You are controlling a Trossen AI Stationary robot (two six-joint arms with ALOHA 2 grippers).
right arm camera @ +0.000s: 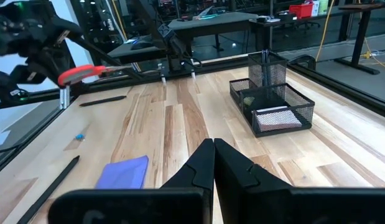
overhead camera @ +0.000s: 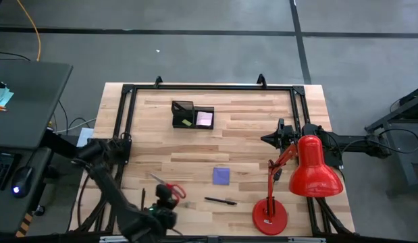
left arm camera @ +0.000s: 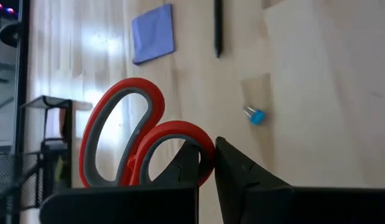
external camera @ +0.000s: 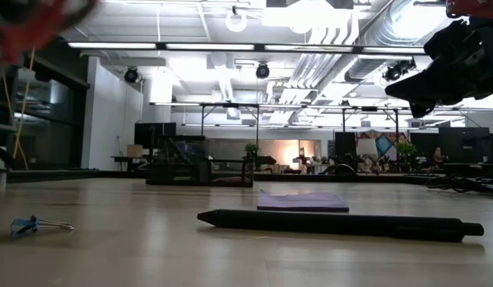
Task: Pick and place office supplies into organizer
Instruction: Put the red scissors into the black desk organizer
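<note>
Low view: nearest the camera a dark pen (external camera: 342, 222) is seen lying on the wooden surface (external camera: 150, 247), with a small blue binder clip (external camera: 27, 226) off to its side and the purple sticky-note pad (external camera: 303, 201) just beyond the pen. Far behind the pen, the black mesh organizer (overhead camera: 192, 115) stands, a pink pad (overhead camera: 204, 119) and a small yellowish piece (overhead camera: 186, 122) already inside it. The red-handled scissors (left arm camera: 133, 140) are held above the surface, well to the side of the pen; the left gripper (left arm camera: 208, 158) has its fingers closed on one handle loop. The right gripper (right arm camera: 213, 163) is parked with fingers closed on nothing, far across the surface from the pen. The task is judged partly done: scissors, pen, purple pad and clip remain to be placed.
</note>
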